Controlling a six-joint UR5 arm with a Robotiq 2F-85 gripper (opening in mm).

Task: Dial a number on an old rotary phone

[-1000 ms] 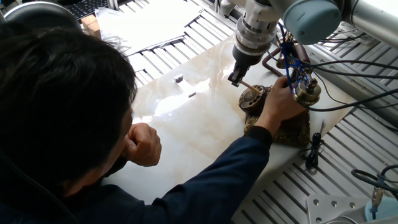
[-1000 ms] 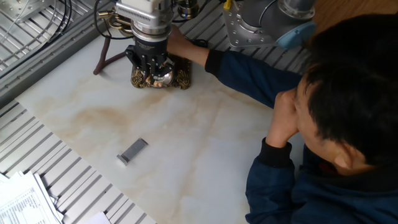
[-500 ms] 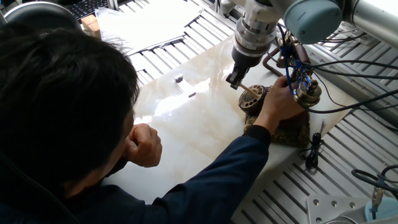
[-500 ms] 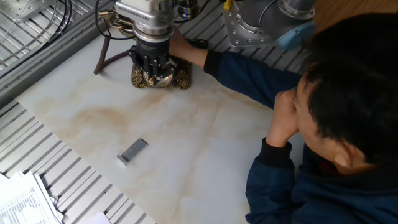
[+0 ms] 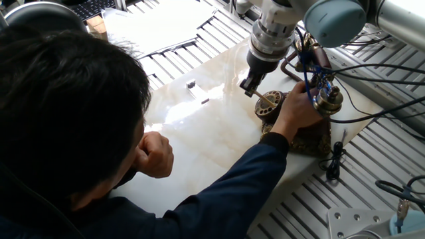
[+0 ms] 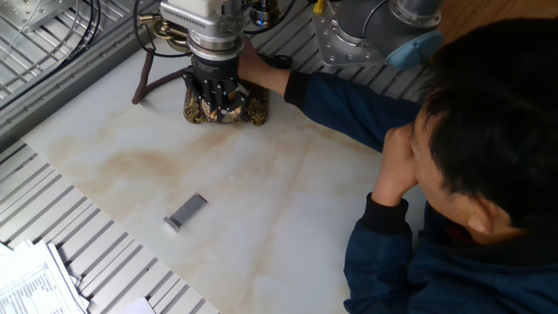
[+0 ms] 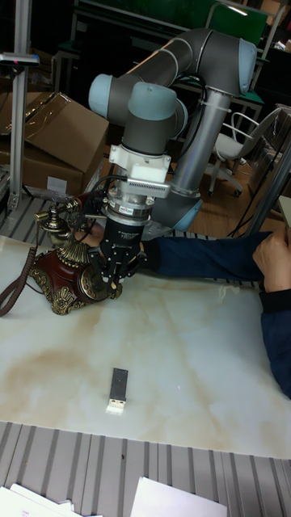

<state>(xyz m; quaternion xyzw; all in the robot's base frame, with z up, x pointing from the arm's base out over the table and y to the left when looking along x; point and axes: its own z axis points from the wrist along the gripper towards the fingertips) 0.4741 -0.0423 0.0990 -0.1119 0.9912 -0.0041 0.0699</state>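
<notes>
Even indoor light, moderately bright, mostly from overhead. In one fixed view a broad white glare patch sits on the glossy marble counter [image 5: 199, 126] near its middle, washing out the veining there. The other fixed view shows the same surface flat and matte-looking, with only soft shadows under the person's arm [image 6: 349, 109]. The tall fixed view has a dim, murky background, while the counter stays well lit. A dark head [image 5: 63, 113] fills the near left corner of one fixed view, soft and out of focus. The rotary phone [image 7: 73, 279] reads dark, its gold embossing clear in the tall fixed view. Overall sharpness modest, no strong edge distortion.
</notes>
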